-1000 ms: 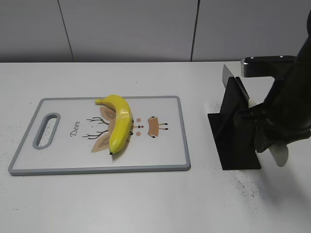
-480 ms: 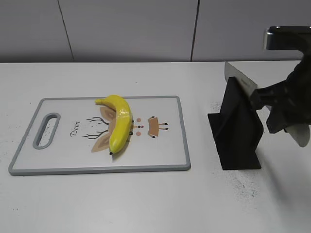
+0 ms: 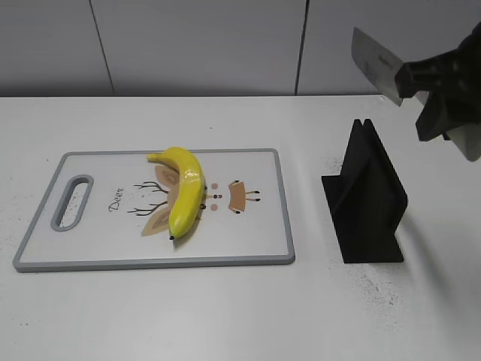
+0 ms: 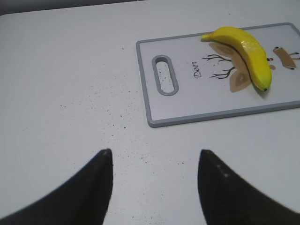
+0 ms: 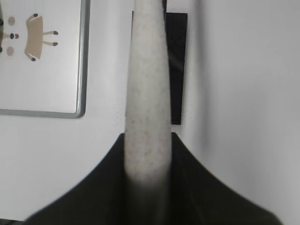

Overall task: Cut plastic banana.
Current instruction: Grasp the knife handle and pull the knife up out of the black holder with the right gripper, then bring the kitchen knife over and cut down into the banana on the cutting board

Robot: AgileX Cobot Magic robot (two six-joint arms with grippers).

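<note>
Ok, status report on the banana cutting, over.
Right gripper shut on pale-handled knife, raised above black knife stand. Left gripper open, empty. Glossy yellow plastic banana whole on grey-rimmed cutting board. Nothing between knife and banana.

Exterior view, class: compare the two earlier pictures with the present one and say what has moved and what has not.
The right pincer, shut on the knife, has risen: the blade, which sat in the black knife stand a second ago, now hangs clear above it. The plastic banana, the cutting board and the stand have not shifted.
</note>
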